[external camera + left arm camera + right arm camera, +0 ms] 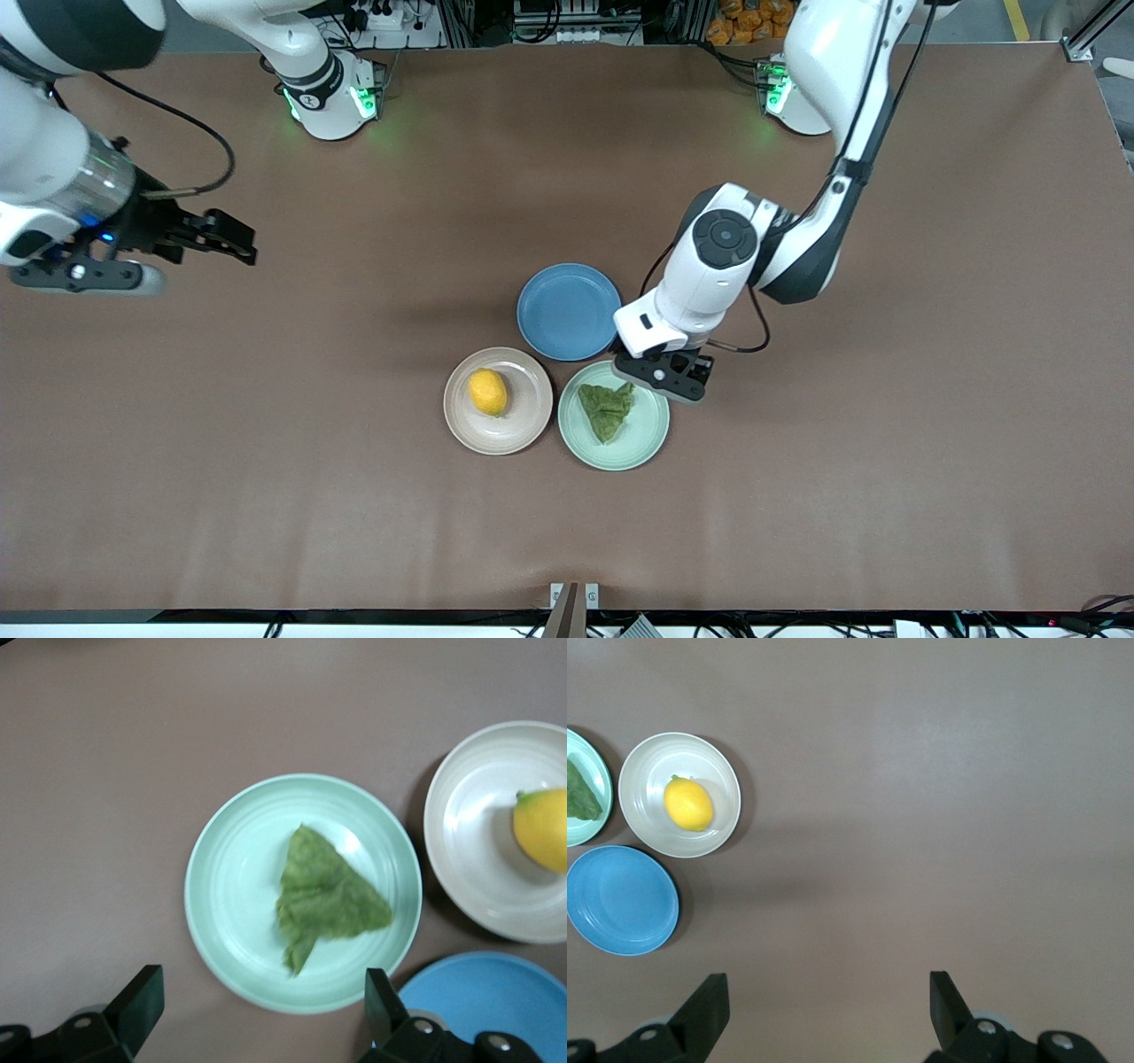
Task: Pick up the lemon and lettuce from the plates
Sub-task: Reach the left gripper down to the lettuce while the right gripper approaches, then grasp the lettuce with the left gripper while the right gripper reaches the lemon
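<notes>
The yellow lemon point(488, 392) lies on the beige-pink plate point(532, 416). The dark green lettuce point(607, 408) lies on the mint green plate point(642, 434) beside it. My left gripper point(666, 372) hangs open and empty over the mint plate's edge next to the blue plate. In the left wrist view its gripper point(263, 985) sits just off the mint plate point(232, 904), with the lettuce point(328, 895) and the lemon point(542, 828) in sight. My right gripper point(232, 241) is open and empty over bare table at the right arm's end. The right wrist view shows that gripper point(828, 988), the lemon point(687, 804) and the lettuce point(580, 796).
An empty blue plate point(568, 311) touches both plates, farther from the front camera than they are. It also shows in the left wrist view point(487, 997) and the right wrist view point(622, 899). Brown table lies all around.
</notes>
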`<state>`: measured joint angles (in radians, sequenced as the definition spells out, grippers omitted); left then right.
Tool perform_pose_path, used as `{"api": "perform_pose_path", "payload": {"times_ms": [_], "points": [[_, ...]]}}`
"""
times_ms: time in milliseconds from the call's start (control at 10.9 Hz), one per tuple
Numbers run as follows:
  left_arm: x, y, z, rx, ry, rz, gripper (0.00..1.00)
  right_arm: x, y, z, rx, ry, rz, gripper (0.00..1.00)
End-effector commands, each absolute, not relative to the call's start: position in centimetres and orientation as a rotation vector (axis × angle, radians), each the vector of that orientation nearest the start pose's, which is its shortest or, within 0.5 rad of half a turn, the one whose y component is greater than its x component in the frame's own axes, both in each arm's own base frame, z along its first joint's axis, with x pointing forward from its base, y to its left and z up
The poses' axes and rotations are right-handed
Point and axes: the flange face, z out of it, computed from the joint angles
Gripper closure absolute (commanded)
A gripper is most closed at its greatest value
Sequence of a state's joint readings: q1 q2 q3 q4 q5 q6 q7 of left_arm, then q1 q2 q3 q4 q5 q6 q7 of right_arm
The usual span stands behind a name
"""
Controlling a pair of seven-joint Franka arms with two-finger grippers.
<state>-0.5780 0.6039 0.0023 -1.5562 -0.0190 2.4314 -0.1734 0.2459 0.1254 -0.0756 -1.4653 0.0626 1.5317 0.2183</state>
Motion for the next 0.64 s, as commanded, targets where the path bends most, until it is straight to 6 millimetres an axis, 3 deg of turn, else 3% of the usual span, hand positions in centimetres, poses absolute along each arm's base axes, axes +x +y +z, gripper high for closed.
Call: {"api": "perform_pose_path", "payload": {"times_ms": [0, 276, 553], "points": [[61.9, -41.0, 29.1, -3.240, 0.468, -0.566, 0.00, 59.7, 13.8, 56.9, -3.090, 0.043, 0.097, 0.00], [61.2, -42.9, 25.3, -3.263, 0.447, -0.669, 0.00, 61.3, 18.3, 51.8, -3.108, 0.074, 0.134, 0.00], [59.7, -44.8, 21.7, -3.294, 0.390, -0.722, 0.05, 62.3, 19.9, 48.6, -3.089, 0.075, 0.167, 0.00]]}}
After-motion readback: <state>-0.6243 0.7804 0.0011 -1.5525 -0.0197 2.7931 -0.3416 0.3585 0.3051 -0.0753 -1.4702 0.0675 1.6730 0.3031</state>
